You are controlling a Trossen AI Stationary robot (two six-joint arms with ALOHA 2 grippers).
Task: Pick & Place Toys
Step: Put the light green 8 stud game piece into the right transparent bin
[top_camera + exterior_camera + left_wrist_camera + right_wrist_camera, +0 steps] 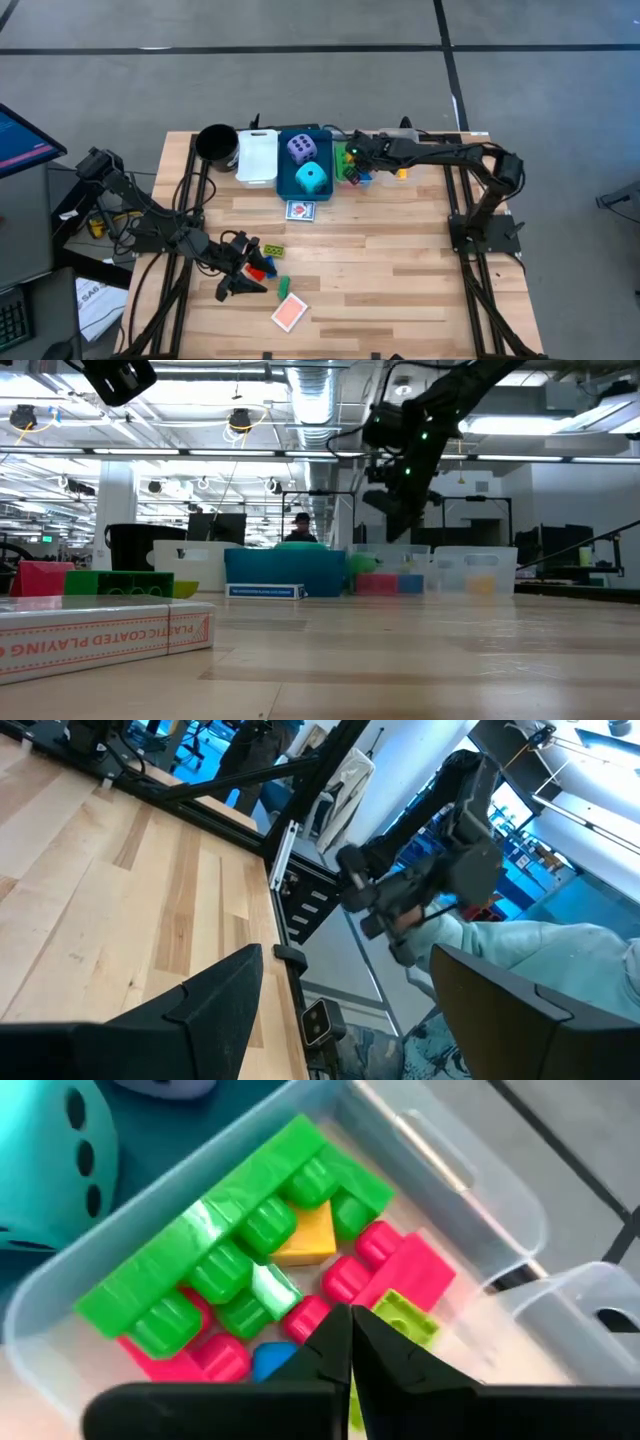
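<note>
- The sorting looks well under way: the purple die (299, 148) and the cyan die (312, 179), both soft and rounded with dark pips, already sit in the blue bin (281, 182) at the far edge of the worktop (400, 260).
- Just beside it, the clear bin (440, 1175) holds a heap of glossy, studded plastic bricks: a long green brick (235, 1230), a yellow brick (310, 1238), pink-red bricks (400, 1270) and a sliver of blue.
- The right claw (350, 1345) hangs over that clear bin with its dark fingers pressed together and nothing between them; it appears to have no brick to deliver.
- Left to do, by the look of it: a red-backed playing card box (290, 313) lies near the front edge, a green brick (283, 287) just behind it, a red brick (262, 267) and a yellow-green brick (272, 249) near the left claw (238, 277), and another card pack (300, 211) lies flat just in front of the blue bin.
- The left claw hovers well up over the front-left part of the worktop, fingers spread and holding nothing, above the loose bricks.
- The white bin (257, 156) and the black cup (215, 142) stand at the far edge, left of the blue bin.
- The worktop is pale planked wood, smooth and matte; the card box is printed cardboard with sharp edges.
</note>
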